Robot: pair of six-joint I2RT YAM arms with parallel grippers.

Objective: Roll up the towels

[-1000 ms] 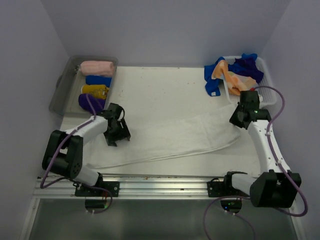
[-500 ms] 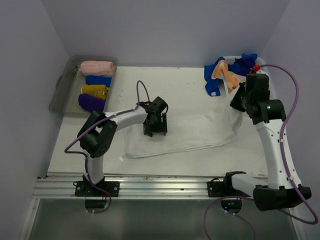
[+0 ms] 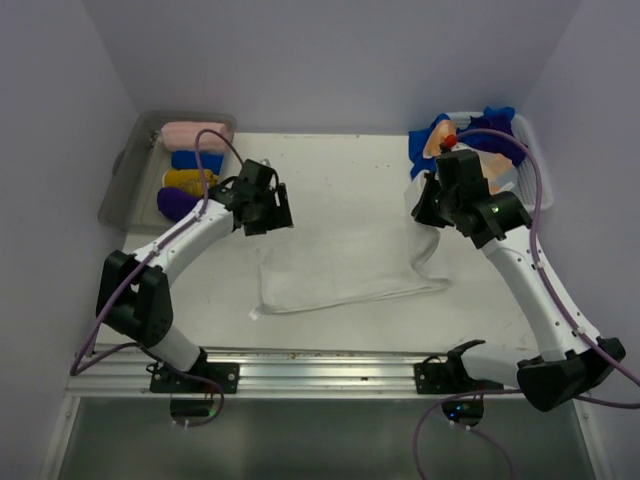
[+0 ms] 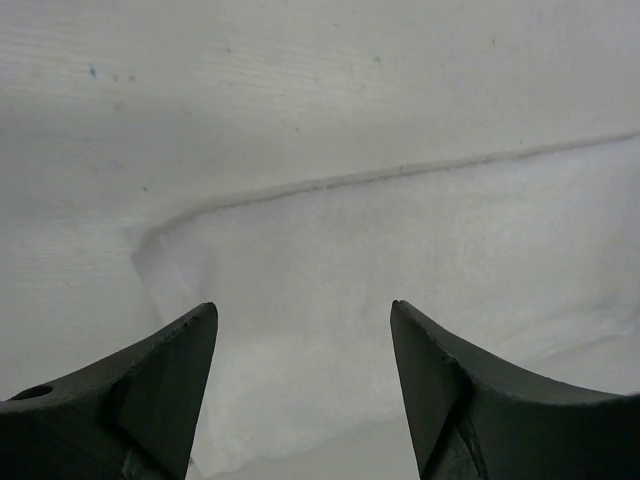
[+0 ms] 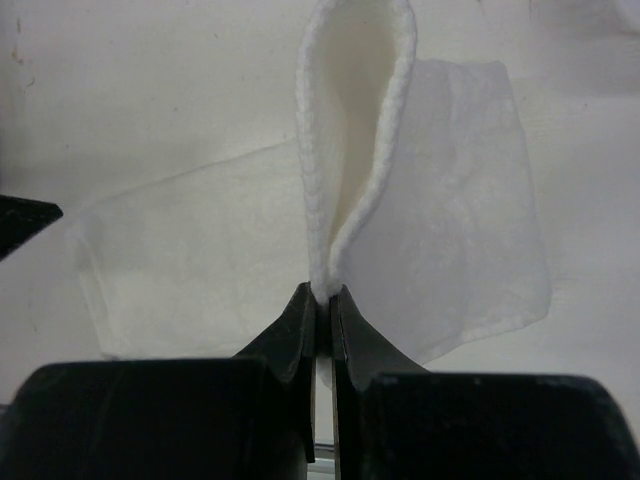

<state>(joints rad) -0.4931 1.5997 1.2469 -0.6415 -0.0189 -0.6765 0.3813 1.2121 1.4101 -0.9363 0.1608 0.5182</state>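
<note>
The white towel (image 3: 340, 268) is lying mid-table, bunched shorter than half a second ago; the right gripper (image 5: 322, 292) is pinching its right edge and lifting it, having drifted left. The left gripper (image 4: 300, 312) is hovering, fingers spread, over the towel's far-left corner, having risen.

Left gripper (image 4: 300, 312) is wide open, arm reaching forward. Right gripper (image 5: 322, 292) is pinched tight on the white towel (image 5: 350, 120), arm extended too.
</note>
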